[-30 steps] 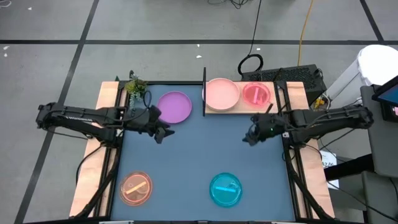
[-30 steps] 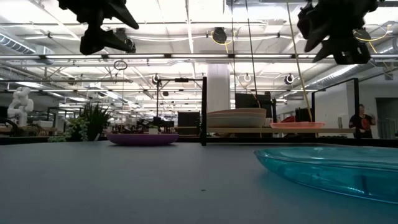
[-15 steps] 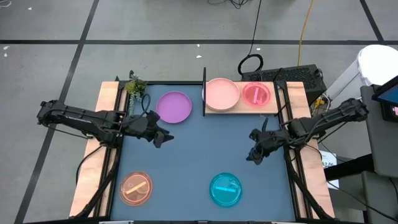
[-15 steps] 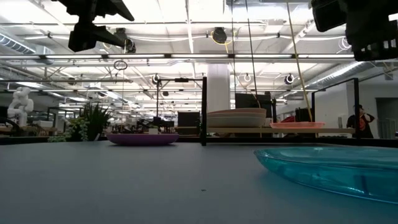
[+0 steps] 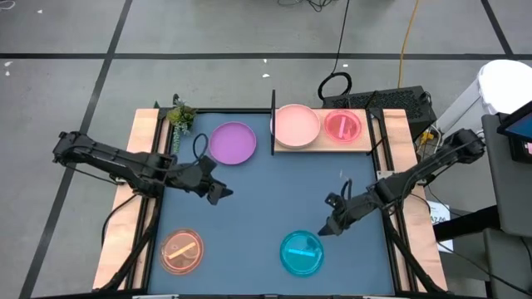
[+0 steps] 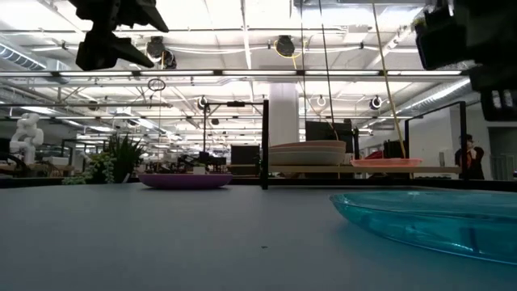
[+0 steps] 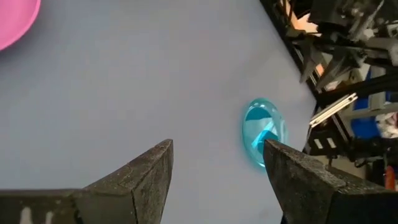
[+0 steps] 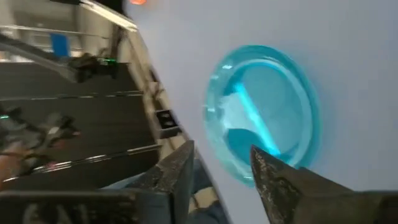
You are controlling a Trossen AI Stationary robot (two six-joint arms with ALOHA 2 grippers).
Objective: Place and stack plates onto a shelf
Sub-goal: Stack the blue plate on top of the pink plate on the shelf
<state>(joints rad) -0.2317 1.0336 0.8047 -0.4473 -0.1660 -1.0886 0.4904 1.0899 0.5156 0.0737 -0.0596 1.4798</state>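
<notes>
Since the shelf [image 5: 322, 146] already holds the pink plate [image 5: 297, 124], bring the right gripper [image 5: 329, 226], fingers parted and empty, down to the right rim of the cyan dish [image 5: 301, 252] near the mat's front edge. Left gripper [image 5: 218, 194] waits released. Only the right wrist view shows fingertip alignment.

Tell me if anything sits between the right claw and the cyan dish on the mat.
Nothing visible does. The right claw hangs open just above the cyan dish, with only bare blue mat between them; its wrist view looks straight onto the dish.
</notes>
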